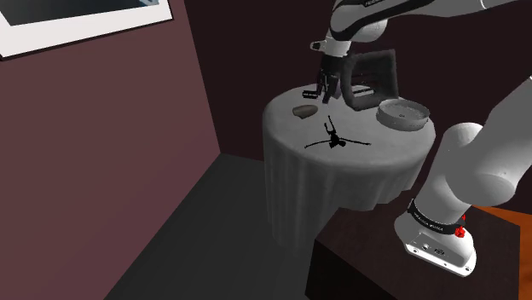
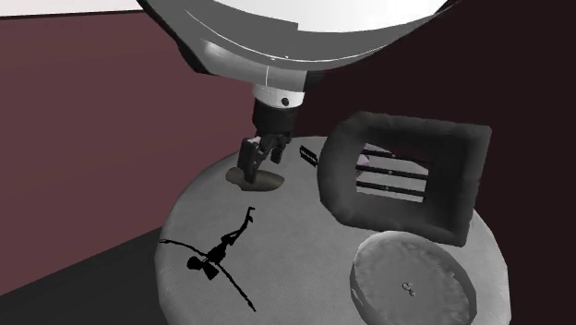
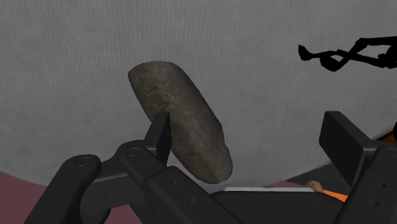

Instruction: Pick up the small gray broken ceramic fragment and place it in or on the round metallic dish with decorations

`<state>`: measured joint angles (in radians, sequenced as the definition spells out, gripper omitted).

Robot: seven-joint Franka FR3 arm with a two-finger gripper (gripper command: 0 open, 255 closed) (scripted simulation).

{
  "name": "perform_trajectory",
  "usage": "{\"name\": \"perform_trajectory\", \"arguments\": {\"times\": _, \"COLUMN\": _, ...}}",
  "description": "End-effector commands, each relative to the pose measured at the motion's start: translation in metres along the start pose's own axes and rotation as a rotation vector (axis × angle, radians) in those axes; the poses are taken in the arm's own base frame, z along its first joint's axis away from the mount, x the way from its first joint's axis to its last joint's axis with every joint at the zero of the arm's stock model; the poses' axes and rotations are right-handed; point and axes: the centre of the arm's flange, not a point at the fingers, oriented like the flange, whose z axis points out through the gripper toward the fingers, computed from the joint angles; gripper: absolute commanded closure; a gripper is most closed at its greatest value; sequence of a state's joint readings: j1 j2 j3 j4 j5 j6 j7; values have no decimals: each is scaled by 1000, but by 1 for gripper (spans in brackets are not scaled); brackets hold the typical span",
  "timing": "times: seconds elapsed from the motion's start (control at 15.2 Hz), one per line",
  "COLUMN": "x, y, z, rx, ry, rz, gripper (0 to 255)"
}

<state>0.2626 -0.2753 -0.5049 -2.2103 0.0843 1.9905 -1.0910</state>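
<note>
The small grey-brown fragment (image 1: pixel 304 111) lies on the grey cloth of the round table (image 1: pixel 358 170), near its far edge in the shoulder view. My black gripper (image 1: pixel 326 92) hangs just above it, open. In the wrist view the fragment (image 3: pixel 181 118) lies close by one finger (image 3: pixel 159 137), partly under it, while the other finger (image 3: pixel 340 143) stands well apart; nothing is clasped. From the second exterior view the gripper (image 2: pixel 254 169) hovers right over the fragment (image 2: pixel 268 180). The round grey dish (image 1: pixel 402 113) (image 2: pixel 413 277) sits at the table's edge on the shoulder view's right.
A dark hollow frame-like box (image 1: pixel 372 78) (image 2: pixel 406 175) stands between fragment and dish. A thin black figurine (image 1: pixel 334 139) (image 2: pixel 217 258) lies on the cloth mid-table. A maroon wall rises on the shoulder view's left, and the stand (image 1: pixel 409 256) sits at lower right.
</note>
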Motion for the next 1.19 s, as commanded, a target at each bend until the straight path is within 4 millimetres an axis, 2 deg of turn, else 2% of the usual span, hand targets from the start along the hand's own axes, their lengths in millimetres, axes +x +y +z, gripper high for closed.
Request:
{"name": "perform_trajectory", "arguments": {"times": 0.0, "x": 13, "y": 25, "z": 16, "rx": 20, "ry": 16, "rz": -108, "gripper": 0}}
{"name": "perform_trajectory", "arguments": {"times": 0.2, "x": 36, "y": 51, "z": 38, "rx": 54, "ry": 40, "rz": -257, "gripper": 0}}
{"name": "perform_trajectory", "arguments": {"times": 0.26, "x": 36, "y": 52, "z": 38, "rx": 54, "ry": 41, "rz": -260, "gripper": 0}}
{"name": "perform_trajectory", "arguments": {"times": 0.73, "x": 38, "y": 49, "z": 78, "rx": 54, "ry": 41, "rz": -260, "gripper": 0}}
{"name": "perform_trajectory", "arguments": {"times": 1.12, "x": 38, "y": 49, "z": 78, "rx": 54, "ry": 41, "rz": -260, "gripper": 0}}
